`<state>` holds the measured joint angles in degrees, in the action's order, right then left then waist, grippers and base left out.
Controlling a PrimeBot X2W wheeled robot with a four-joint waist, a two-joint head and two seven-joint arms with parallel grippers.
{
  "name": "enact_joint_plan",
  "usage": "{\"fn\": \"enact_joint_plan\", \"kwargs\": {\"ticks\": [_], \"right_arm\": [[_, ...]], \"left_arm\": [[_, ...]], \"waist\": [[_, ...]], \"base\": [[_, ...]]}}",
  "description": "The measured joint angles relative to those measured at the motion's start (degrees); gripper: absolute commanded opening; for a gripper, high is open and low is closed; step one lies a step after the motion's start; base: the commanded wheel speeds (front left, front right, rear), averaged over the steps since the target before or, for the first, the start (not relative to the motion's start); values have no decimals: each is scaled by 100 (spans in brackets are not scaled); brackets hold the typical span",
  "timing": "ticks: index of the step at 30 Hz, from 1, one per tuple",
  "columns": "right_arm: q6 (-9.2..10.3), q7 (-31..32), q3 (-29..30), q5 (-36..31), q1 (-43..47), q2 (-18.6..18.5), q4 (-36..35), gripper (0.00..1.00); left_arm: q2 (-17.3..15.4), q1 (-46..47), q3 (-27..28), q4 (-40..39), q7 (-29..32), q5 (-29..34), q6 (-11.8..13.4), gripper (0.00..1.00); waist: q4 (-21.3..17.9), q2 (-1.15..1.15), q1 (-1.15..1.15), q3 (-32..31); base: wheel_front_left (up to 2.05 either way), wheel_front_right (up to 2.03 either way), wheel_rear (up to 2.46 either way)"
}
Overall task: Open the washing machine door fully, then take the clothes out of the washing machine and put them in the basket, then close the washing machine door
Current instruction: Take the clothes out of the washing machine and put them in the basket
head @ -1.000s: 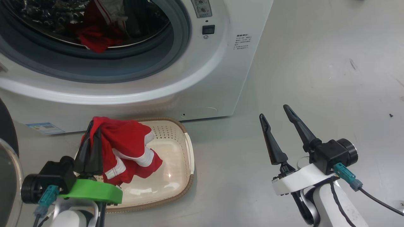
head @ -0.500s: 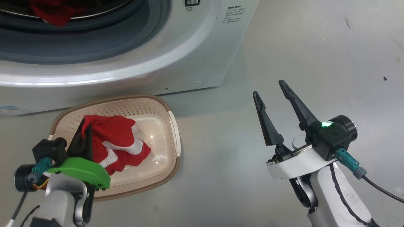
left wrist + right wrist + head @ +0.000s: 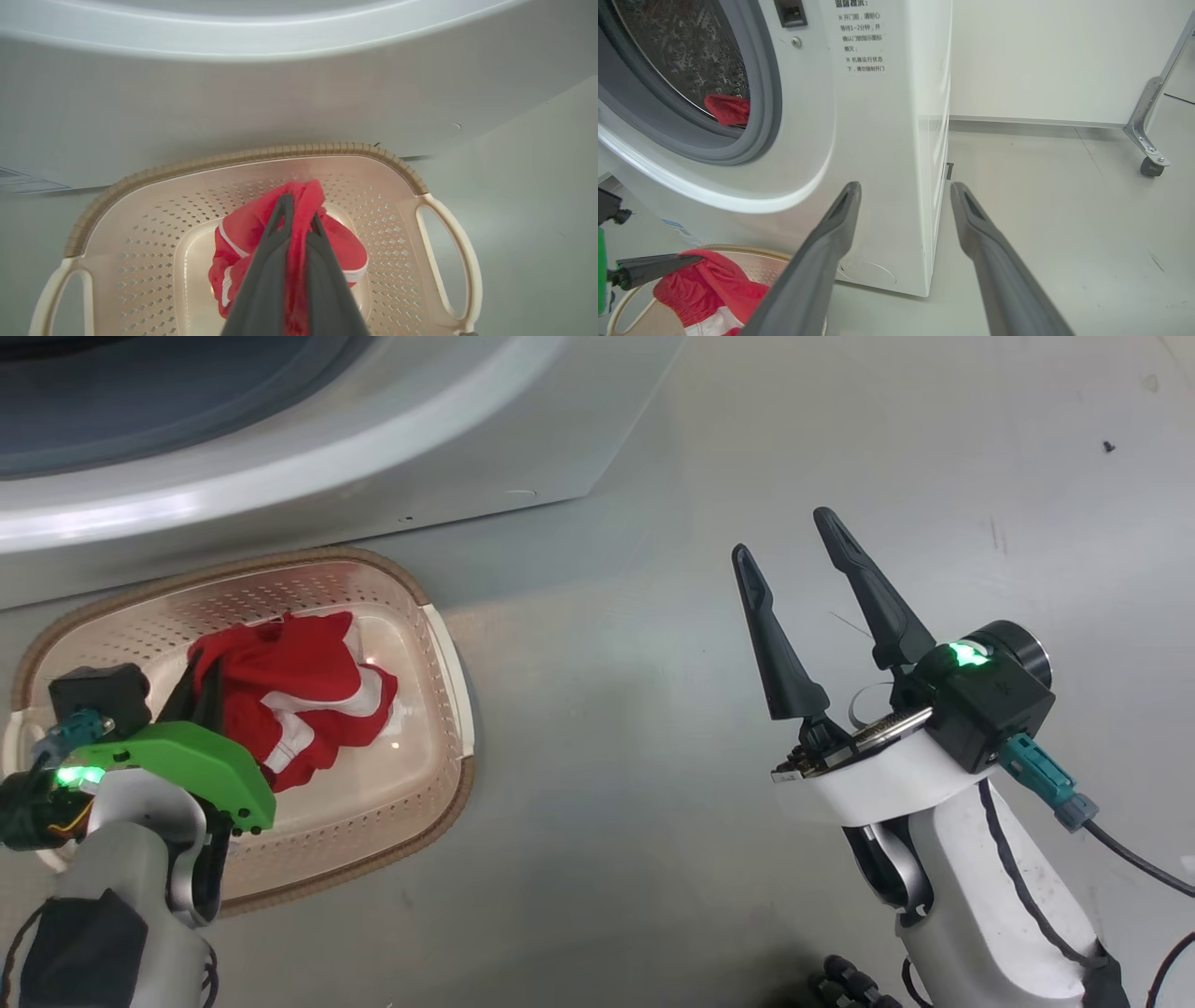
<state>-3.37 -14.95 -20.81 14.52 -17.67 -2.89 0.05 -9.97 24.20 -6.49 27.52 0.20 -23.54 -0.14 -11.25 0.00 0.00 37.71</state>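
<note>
1. My left claw [image 3: 301, 210], two long dark fingers, is clenched on a soft bright red garment with white trim and stripes [image 3: 308, 681]. A fold of the cloth is pinched between the fingers and pokes up past their tips.
2. The garment hangs down inside the small cream perforated plastic basket with a brown woven-look rim [image 3: 280, 151]. Its lower folds sit bunched on the basket's bottom, near the middle.
3. The basket stands on the smooth grey floor [image 3: 653, 821], just in front of the big white front-loading washing machine [image 3: 878, 140]. It has a white loop handle at each end.
4. My right claw [image 3: 782, 534] is released, fingers spread wide with nothing between them. It hovers over bare floor, well to the right of the basket, pointing toward the machine's lower front corner.
5. In the right wrist view, the drum mouth with its grey rubber ring [image 3: 761, 116] is uncovered. A second piece of red cloth [image 3: 726, 108] lies at the drum's lower lip.
6. A green light glows on each wrist.
7. Far right in the right wrist view, a slanted metal frame leg with a caster [image 3: 1150, 161] stands against a pale wall.
</note>
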Motion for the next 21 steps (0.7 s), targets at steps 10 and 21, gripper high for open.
{"fn": "enact_joint_plan", "kwargs": {"ticks": [10, 21], "right_arm": [[62, 0, -29, 8, -189, 0, 24, 100], [152, 0, -24, 8, -246, 0, 159, 100]], "left_arm": [[124, 366, -40, 1049, 277, -263, -224, 0], [227, 741, -10, 1822, 245, -377, -415, 100]], "waist": [[-216, 0, 0, 330], [-164, 0, 0, 248]], "base": [[0, 0, 0], [0, 0, 0]]}}
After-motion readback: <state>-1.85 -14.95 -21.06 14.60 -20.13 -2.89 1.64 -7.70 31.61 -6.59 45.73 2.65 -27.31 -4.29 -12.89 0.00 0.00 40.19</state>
